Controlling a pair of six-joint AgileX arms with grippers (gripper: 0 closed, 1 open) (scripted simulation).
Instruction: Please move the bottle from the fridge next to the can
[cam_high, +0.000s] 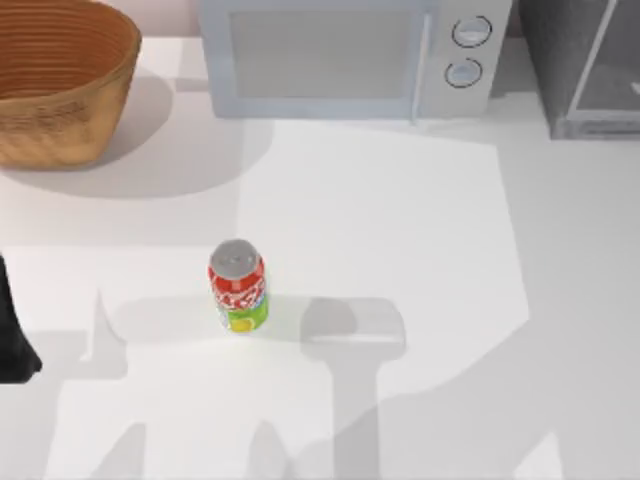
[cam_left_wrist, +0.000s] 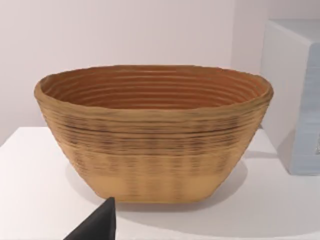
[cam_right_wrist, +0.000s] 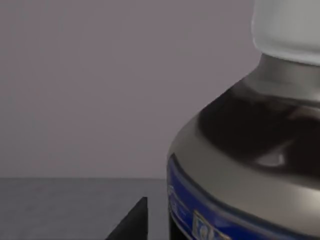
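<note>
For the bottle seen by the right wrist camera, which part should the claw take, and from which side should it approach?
Probably the straight body of the bottle at or below its blue label, approaching level from the camera's side. It stands upright, and the shoulder curves in towards the white cap, so a hold higher up may slip. A dark claw finger shows beside it.

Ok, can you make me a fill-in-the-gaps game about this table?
1. The can stands upright and has a ____ top.
2. The microwave has ____ round knobs.
3. The woven ____ sits at the table's far left corner.
4. In the right wrist view, the bottle has a ____ cap.

Missing words: silver; two; basket; white
</note>
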